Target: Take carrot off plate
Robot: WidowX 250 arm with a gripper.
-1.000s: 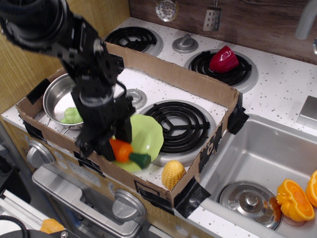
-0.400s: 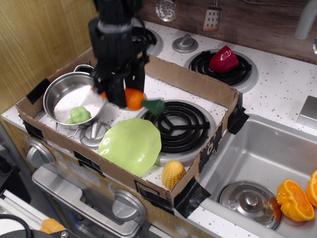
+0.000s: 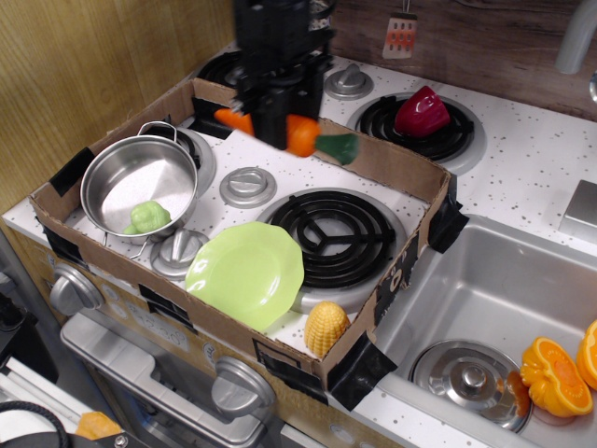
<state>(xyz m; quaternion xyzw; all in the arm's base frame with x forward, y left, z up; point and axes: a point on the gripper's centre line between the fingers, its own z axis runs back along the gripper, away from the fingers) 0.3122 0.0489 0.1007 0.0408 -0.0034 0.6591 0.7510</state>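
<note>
My gripper [image 3: 280, 126] is shut on the carrot [image 3: 300, 135], an orange toy with a dark green stub top pointing right. It holds the carrot in the air above the far wall of the cardboard box [image 3: 382, 161], near the back of the stove. The light green scalloped plate [image 3: 247, 273] lies bare at the box's front, well below and in front of the gripper.
A steel pot [image 3: 140, 187] with a green toy inside stands at the left. A yellow corn cob [image 3: 326, 327] leans at the box's front edge. A red pepper [image 3: 422, 112] sits on the back right burner. The sink [image 3: 494, 308] holds orange halves at the right.
My gripper lifted the carrot off the plate and carried it up and back to the far box wall. The plate now lies bare.
</note>
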